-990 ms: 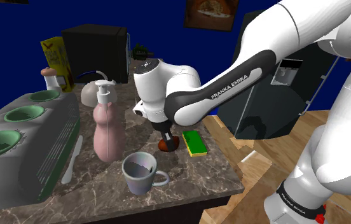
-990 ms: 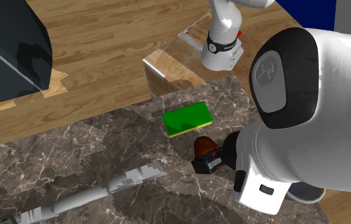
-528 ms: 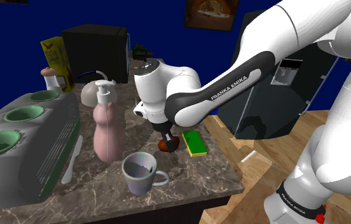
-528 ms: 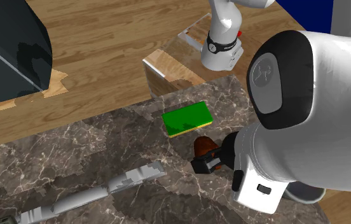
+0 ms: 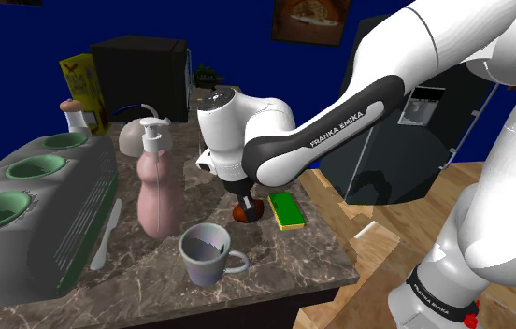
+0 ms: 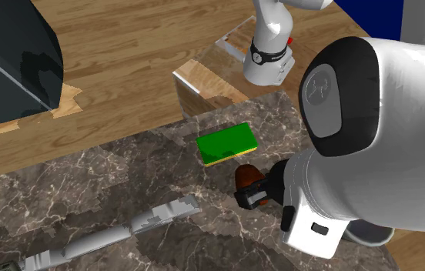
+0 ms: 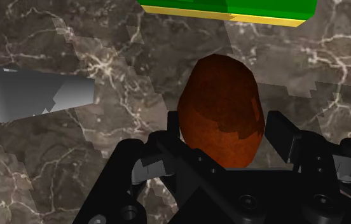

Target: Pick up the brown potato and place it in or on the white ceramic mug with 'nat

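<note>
Gripper (image 7: 224,130) state: my two black fingers are clamped on the potato (image 7: 222,108), one pressed to each flank, with its rounded end sticking out past the fingertips.

Potato: reddish brown, egg-shaped. In the shoulder view it sits low at the tabletop (image 5: 293,257), under my gripper (image 5: 245,207), which points straight down. I cannot tell whether the potato (image 5: 244,215) touches the dark marbled surface.

Neighbours: the sponge (image 7: 228,9), green with a yellow underside, lies flat just beyond the potato, apart from it. In the second exterior view the sponge (image 6: 226,143) is just above the potato (image 6: 244,176) and my gripper (image 6: 251,189).

Mug (image 5: 207,254): pale, upright and open, handle toward the shoulder view's right. It stands near the tabletop's front edge, apart from the potato, to the shoulder view's lower left of it.

Other items: a pink pump bottle (image 5: 156,192) stands upright to the shoulder view's left of my gripper, behind the mug. A long grey utensil (image 6: 138,227) lies flat on the tabletop, well apart from the potato.
</note>
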{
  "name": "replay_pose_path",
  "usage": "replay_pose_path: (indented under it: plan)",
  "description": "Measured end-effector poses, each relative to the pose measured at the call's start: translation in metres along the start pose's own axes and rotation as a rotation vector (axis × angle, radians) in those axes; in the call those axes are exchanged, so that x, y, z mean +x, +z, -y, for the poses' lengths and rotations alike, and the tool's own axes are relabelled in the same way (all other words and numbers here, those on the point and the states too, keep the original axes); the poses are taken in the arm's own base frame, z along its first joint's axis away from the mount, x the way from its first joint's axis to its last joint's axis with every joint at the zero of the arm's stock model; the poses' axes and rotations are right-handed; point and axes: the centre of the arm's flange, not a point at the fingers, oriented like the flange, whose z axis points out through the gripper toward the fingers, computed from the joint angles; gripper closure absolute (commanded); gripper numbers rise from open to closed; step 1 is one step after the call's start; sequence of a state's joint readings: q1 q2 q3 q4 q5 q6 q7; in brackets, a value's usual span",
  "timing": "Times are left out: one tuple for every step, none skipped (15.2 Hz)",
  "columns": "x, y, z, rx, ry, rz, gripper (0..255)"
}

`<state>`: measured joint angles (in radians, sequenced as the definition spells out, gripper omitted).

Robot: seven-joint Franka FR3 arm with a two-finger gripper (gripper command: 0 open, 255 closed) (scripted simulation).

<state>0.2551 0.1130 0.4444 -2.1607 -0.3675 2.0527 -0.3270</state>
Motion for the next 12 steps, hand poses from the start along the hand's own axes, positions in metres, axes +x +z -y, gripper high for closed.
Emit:
replay_pose_path:
  plan:
    - [0.0,0.0,0.0,0.0,0.0,0.0,255]
    - [0.0,0.0,0.0,0.0,0.0,0.0,255]
    - [-0.001,-0.002,0.0,0.0,0.0,0.0,255]
    - [-0.002,-0.006,-0.001,0.0,0.0,0.0,255]
    - [-0.004,-0.009,-0.002,0.0,0.0,0.0,255]
    - [-0.004,-0.015,-0.002,0.0,0.0,0.0,255]
    - [-0.006,-0.02,-0.002,0.0,0.0,0.0,255]
    - [-0.008,-0.024,-0.004,0.0,0.0,0.0,255]
    - [-0.009,-0.029,-0.006,0.0,0.0,0.0,255]
    - [-0.01,-0.034,-0.006,0.0,0.0,0.0,255]
    - [-0.012,-0.04,-0.007,0.0,0.0,0.0,255]
    - [-0.014,-0.046,-0.007,0.0,0.0,0.0,255]
